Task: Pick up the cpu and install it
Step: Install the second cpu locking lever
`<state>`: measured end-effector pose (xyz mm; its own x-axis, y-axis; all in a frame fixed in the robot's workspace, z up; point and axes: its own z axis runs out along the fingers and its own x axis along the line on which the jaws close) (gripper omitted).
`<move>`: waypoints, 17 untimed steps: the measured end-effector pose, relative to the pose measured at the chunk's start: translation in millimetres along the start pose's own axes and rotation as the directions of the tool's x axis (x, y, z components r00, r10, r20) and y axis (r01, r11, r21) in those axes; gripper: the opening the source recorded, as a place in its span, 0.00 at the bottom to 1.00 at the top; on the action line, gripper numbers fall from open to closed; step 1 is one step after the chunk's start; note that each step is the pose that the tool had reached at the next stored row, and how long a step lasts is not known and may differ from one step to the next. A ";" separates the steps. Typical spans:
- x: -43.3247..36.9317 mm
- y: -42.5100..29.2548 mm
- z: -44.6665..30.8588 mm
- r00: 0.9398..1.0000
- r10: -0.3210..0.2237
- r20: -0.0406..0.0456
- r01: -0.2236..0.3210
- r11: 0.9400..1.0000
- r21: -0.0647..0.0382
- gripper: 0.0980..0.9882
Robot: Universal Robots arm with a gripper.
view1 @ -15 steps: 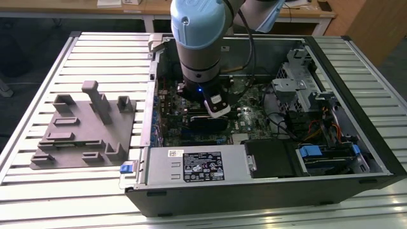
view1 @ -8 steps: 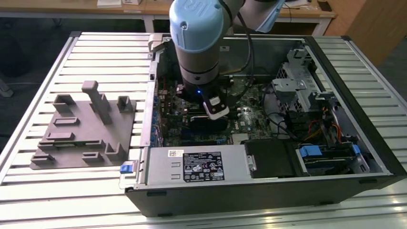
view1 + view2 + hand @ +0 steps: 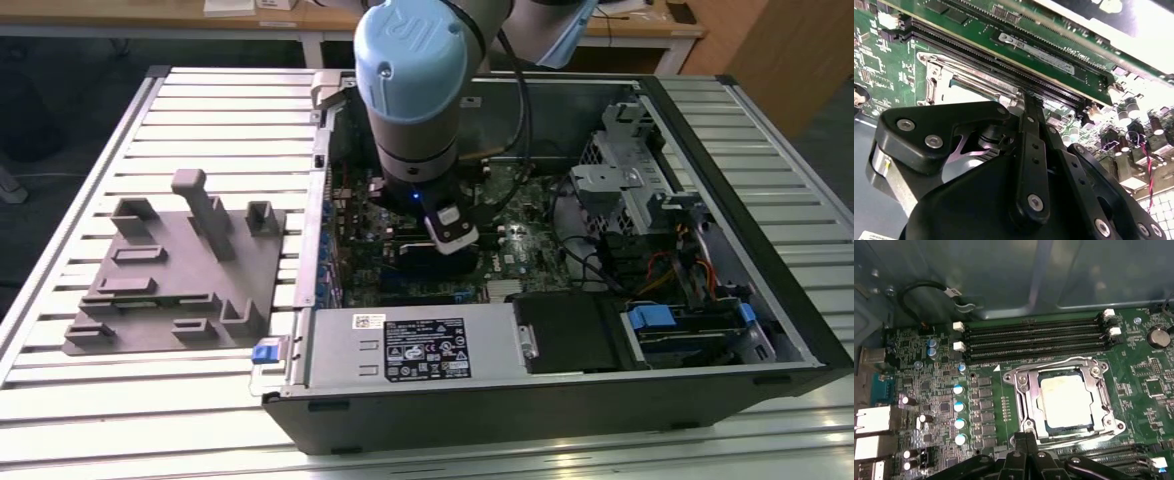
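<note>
The cpu [image 3: 1066, 400], a pale silver square, lies flat inside the metal-framed socket [image 3: 1024, 390] on the green motherboard [image 3: 979, 405]. My gripper [image 3: 1027, 439] hovers just off the socket's edge, apart from the chip, with its black fingers pressed together and nothing between them. In the second wrist view the fingertips [image 3: 1029, 97] meet above the socket frame [image 3: 934, 75], and a pale patch of the cpu [image 3: 966, 95] shows beside them. In the exterior view the arm [image 3: 414, 100] reaches down into the open computer case [image 3: 561, 400], with the gripper [image 3: 449, 238] low over the board.
Black memory slots [image 3: 1034, 337] run beside the socket, and a memory stick [image 3: 1044, 52] stands close by. A grey fixture [image 3: 174, 270] sits on the slatted table at the exterior view's left. A power supply [image 3: 414, 345] and drive bays [image 3: 681, 325] line the case's near side.
</note>
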<state>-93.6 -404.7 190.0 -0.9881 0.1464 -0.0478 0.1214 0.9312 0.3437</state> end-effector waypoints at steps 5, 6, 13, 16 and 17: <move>0.4 -0.9 2.3 1.000 -0.001 -0.001 0.001 1.000 -0.006 0.01; 0.5 -1.1 2.6 1.000 -0.001 -0.001 0.001 1.000 -0.006 0.01; 0.5 -0.2 0.8 1.000 -0.001 -0.001 0.001 1.000 -0.007 0.01; 0.3 1.9 -5.4 1.000 -0.001 -0.001 0.001 1.000 -0.006 0.01; 0.1 2.8 -7.8 1.000 -0.001 -0.001 0.001 1.000 -0.006 0.01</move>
<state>-94.1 -404.7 198.3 -0.9882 0.1455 -0.0469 0.1202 0.9292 0.3494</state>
